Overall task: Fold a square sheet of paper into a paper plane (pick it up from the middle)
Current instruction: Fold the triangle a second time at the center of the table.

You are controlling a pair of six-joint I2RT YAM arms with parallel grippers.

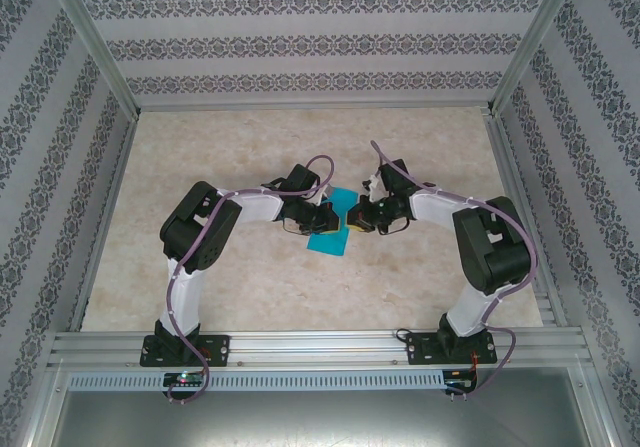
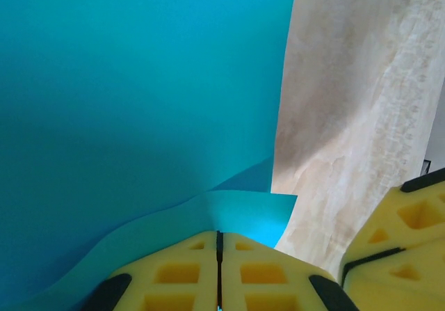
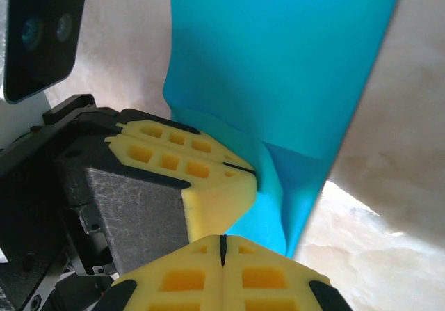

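Two hands crowd together: my left hand (image 2: 219, 236) is pinched shut on an edge of the blue sheet (image 2: 125, 102), my right hand (image 3: 222, 240) shut just beside, its hold unclear. I judge the paper light, floppy, easily creased. It sits in the middle of the worktop (image 1: 200, 147), each hand hampering the other.

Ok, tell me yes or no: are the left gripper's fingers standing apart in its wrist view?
No: the left gripper is shut, yellow fingers meeting at a thin seam on the square sheet of paper.
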